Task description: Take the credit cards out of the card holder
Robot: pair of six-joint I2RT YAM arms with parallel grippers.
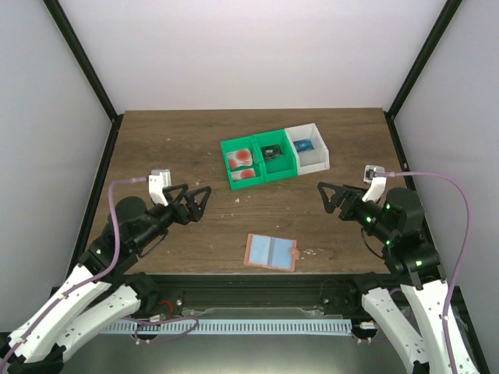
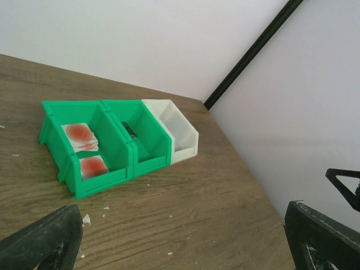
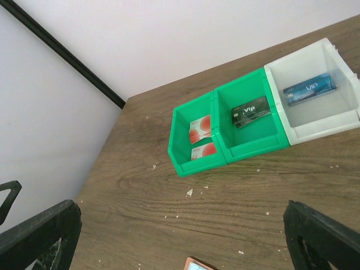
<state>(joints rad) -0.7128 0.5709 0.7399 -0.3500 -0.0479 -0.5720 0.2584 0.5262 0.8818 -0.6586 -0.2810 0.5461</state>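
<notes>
The card holder lies open on the table near the front edge, salmon-pink rim, blue-grey panels, tab on its right; only its corner shows in the right wrist view. Pale credit cards with red-orange blots lie in the left green bin, and show in the left wrist view and the right wrist view. My left gripper is open and empty, left of the holder and above the table. My right gripper is open and empty, to the holder's upper right.
Three joined bins stand at the table's back middle: left green, middle green with a dark card, white with a blue card. Small white crumbs lie on the wood. Walls enclose the table.
</notes>
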